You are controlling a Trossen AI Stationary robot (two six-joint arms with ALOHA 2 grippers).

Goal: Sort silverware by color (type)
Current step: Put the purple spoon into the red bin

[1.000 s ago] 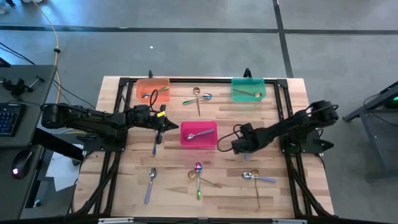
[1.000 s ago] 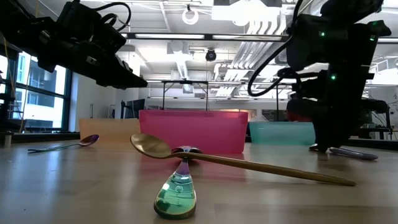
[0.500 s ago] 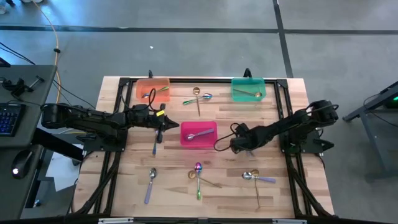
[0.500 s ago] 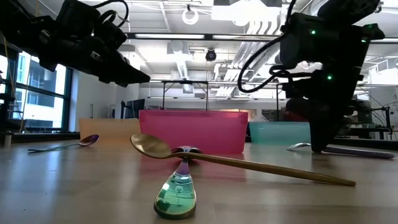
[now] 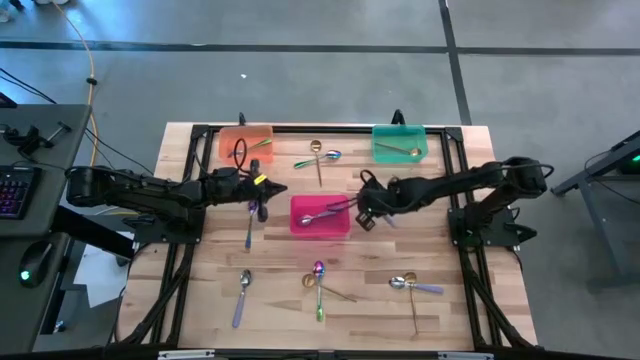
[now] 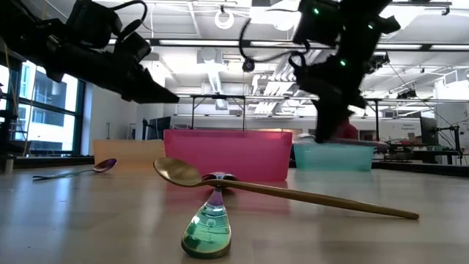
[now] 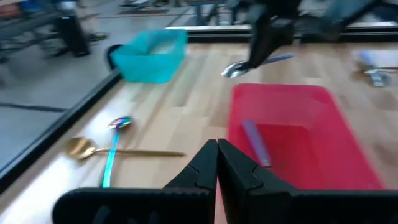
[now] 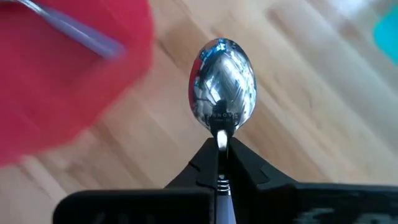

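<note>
Colours on the sorting table

Translucent orange plastic bin (image 5: 246, 142), pink plastic bin (image 5: 320, 216) and teal-green plastic bin (image 5: 400, 143) stand on the pale wooden slat table (image 5: 200, 290); a gold metal spoon (image 6: 278, 192) crosses an iridescent green-purple metal spoon (image 6: 208, 226)

The left gripper (image 5: 266, 190) is held above the table at mid-left with its fingers (image 7: 211, 163) pressed together, while the right gripper (image 5: 366, 213) is stretched out low toward the table's centre, its fingers (image 8: 219, 163) clamped on a silver spoon (image 8: 222, 87).
</note>
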